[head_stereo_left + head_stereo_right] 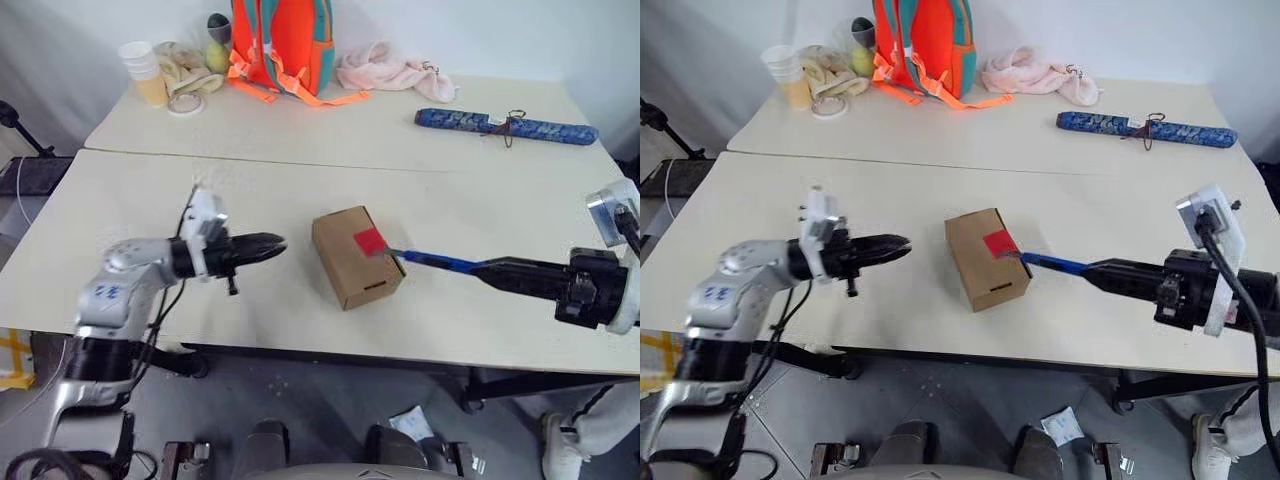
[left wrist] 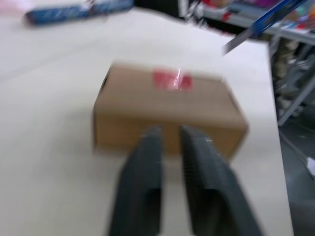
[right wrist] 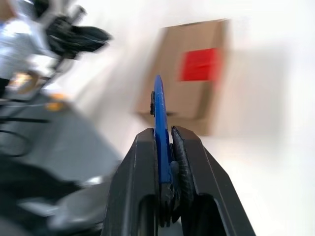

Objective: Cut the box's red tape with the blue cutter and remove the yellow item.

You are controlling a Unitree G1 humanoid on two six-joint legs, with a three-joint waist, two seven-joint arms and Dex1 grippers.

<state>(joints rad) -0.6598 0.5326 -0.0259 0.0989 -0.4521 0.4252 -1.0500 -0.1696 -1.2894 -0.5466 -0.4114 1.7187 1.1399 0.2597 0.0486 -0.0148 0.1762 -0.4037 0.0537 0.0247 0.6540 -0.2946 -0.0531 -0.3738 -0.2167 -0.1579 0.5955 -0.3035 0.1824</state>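
The surface is seen carrying the box between the two pincers. The left pincer, pressed together and empty, is pointed at it. The blue cutter is pinched by the right pincer, its tip in the air, clear of the red tape.

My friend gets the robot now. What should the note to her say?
Right gripper: shut on the blue cutter, its tip in the air, not yet at the red tape.
Left gripper: shut, holding nothing, beside the box without touching it.
Box stands closed mid-table, tape in place.
Done: cutter picked up.
Left: cut the tape, open the flaps, take out the yellow item.
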